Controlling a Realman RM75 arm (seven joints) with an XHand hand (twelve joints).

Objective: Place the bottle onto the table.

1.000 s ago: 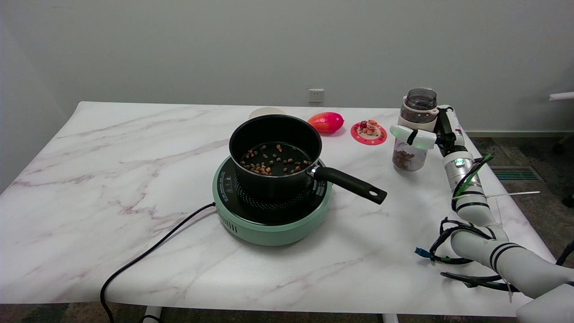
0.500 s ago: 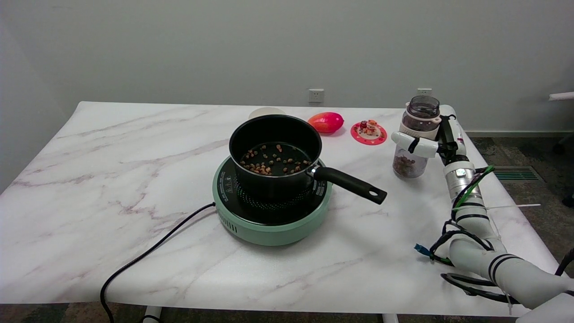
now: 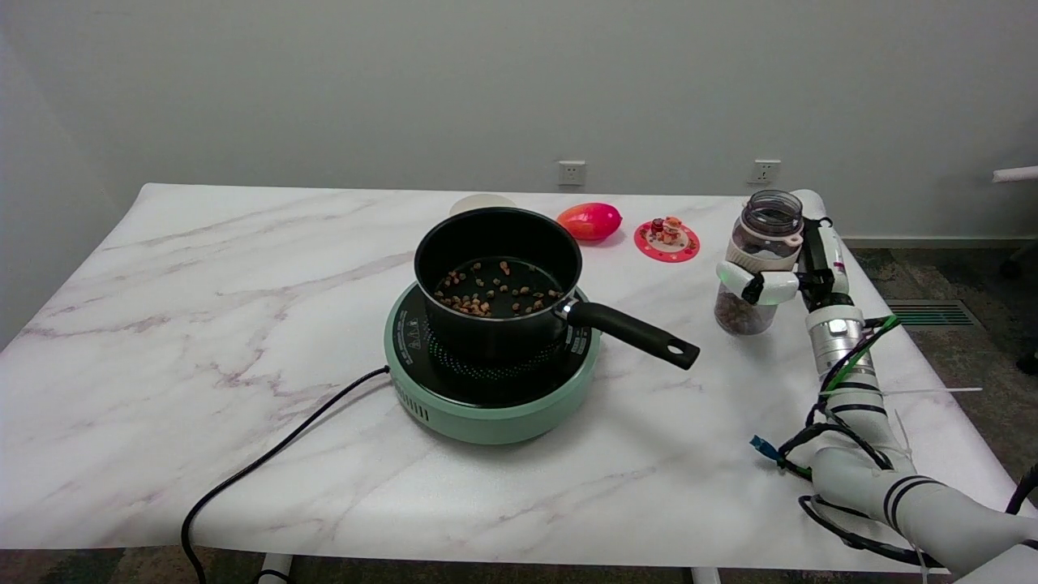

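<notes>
Marble table (image 3: pixel 243 268), grey wall (image 3: pixel 405 81).

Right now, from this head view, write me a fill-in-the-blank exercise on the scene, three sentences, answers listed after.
1. The right hand grips the clear ____, which holds brown bits at its bottom.
2. The black pot sits on the ____ cooker.
3. The pot's handle points toward the table's ____ side in the picture.

Missing words: bottle; green; right
</notes>
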